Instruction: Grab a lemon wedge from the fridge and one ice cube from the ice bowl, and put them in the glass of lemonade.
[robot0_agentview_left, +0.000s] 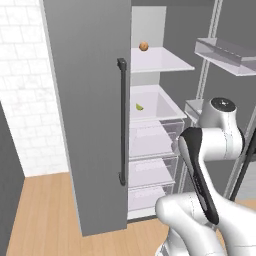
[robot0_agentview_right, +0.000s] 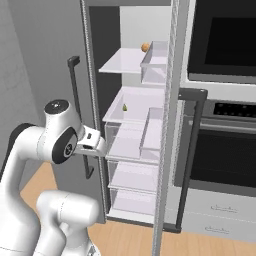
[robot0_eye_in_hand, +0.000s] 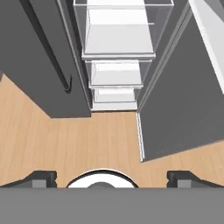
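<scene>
- Plainly, the fridge (robot0_agentview_left: 90, 100) stands with its right door swung wide, presumably so the arm can reach the shelves.
- Gripper (robot0_eye_in_hand: 111, 178): jaws spread fully, holding nothing, aimed down at the floor before the drawers.
- Lemon wedge (robot0_agentview_left: 139, 106) lies on the middle shelf, its long axis roughly across the shelf; which way its tips point is too small to tell.
</scene>
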